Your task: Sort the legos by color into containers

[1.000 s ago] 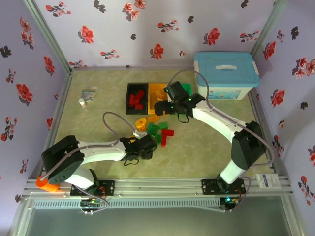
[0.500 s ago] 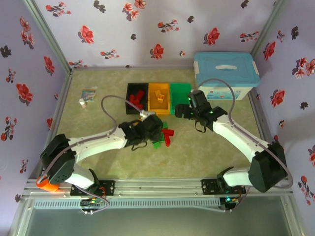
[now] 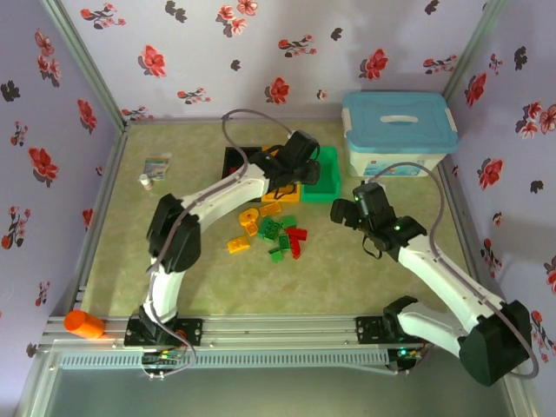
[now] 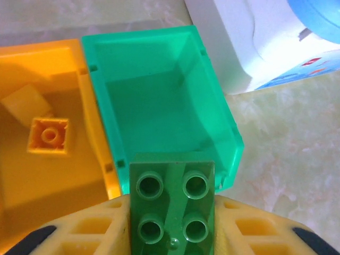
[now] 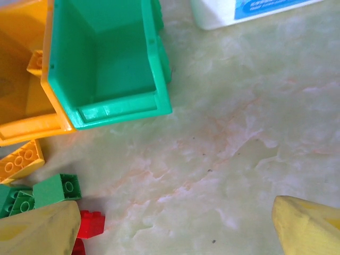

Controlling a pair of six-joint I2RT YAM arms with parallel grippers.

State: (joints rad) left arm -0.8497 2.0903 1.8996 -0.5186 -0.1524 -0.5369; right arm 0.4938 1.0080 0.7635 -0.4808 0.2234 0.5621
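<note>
Green against green: clamping a four-stud green lego point(image 4: 171, 204) tight in the left gripper point(image 4: 171, 215), hovering it at the near wall of the green container point(image 4: 223, 114), just beside the orange container point(image 4: 53, 186); keeping the right gripper point(image 5: 175, 228) spread wide, touching nothing, over the table point(image 5: 239, 133) near loose legos point(image 3: 274, 233).

Item: pair of robot arms.
- White-shelled left arm point(image 3: 217, 187) and white-shelled right arm point(image 3: 443, 278): rounded tubular links, black joint housings, black bases.
- Thin grey cable of the left arm point(image 3: 252, 113) and thin grey cable of the right arm point(image 3: 434, 187): one loose loop each.
- Left gripper point(image 4: 172, 212): yellow plastic fingers point(image 4: 90, 228), open lattice ribbing.
- Right gripper point(image 5: 175, 220): yellow plastic fingers point(image 5: 37, 228), smooth faces.
</note>
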